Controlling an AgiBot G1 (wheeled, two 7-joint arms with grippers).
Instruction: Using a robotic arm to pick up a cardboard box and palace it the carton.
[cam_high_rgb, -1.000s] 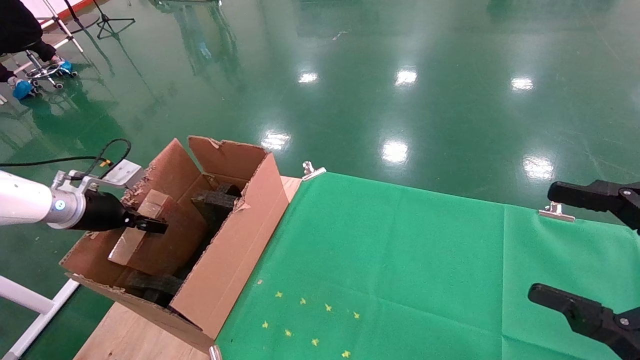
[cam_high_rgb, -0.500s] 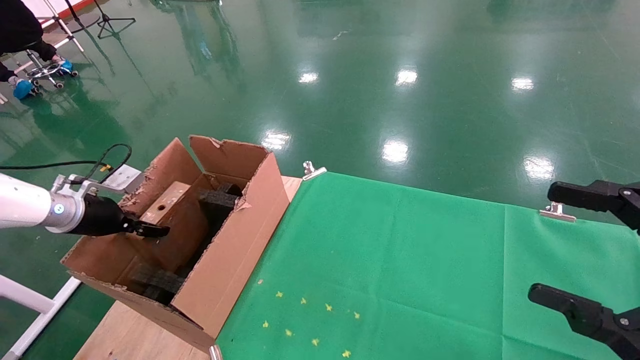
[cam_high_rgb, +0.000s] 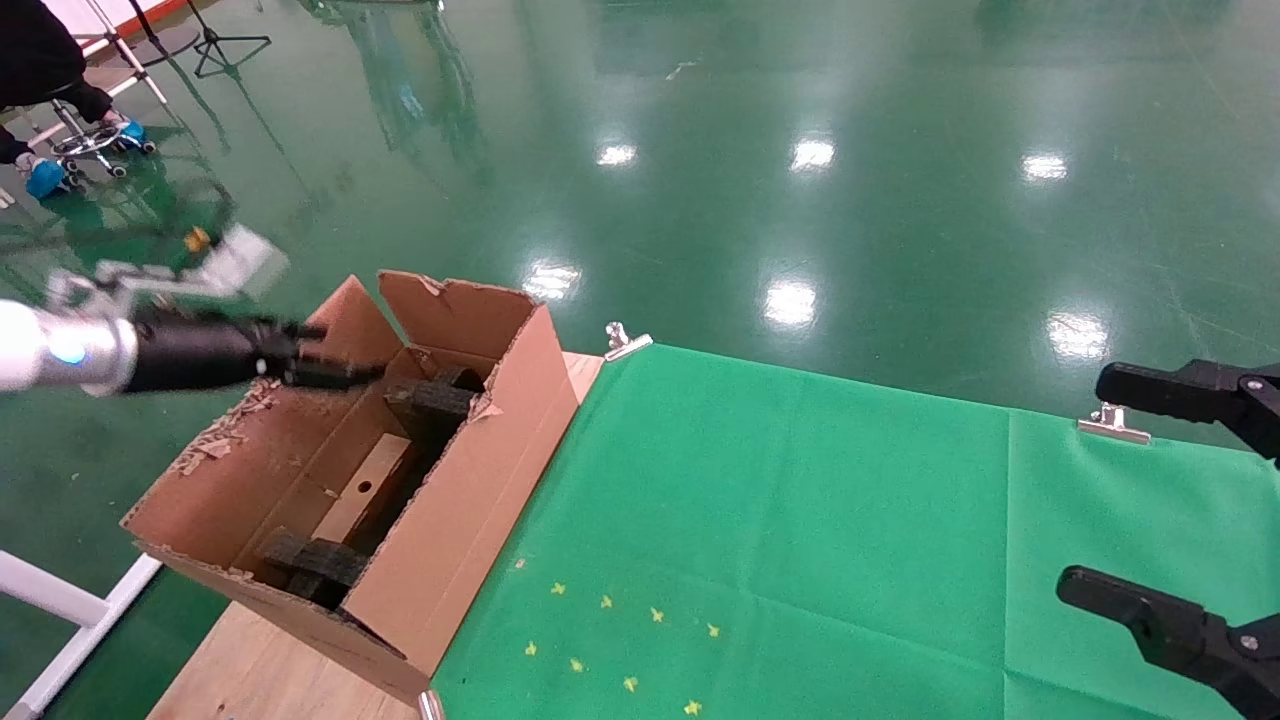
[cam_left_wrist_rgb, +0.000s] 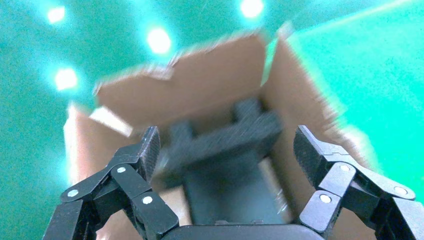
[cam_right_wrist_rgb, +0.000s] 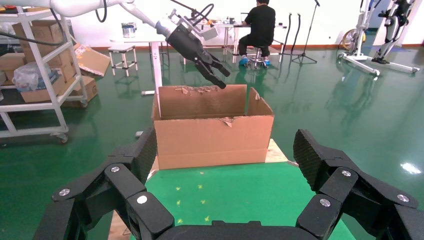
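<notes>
Carton (cam_high_rgb: 450, 500) standing open at the bench's (cam_high_rgb: 260, 670) left end, cardboard box (cam_high_rgb: 362, 490) lying inside on the bottom between black foam pieces (cam_high_rgb: 430, 398).
Left gripper (cam_high_rgb: 335, 372) hovering over the carton's far-left flap, fingers spread and empty; right gripper (cam_right_wrist_rgb: 227, 155) parked over the green cloth (cam_high_rgb: 800, 520), fingers wide apart.

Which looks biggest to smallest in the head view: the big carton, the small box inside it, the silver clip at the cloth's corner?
1. carton
2. cardboard box, partly hidden inside
3. silver clip
</notes>
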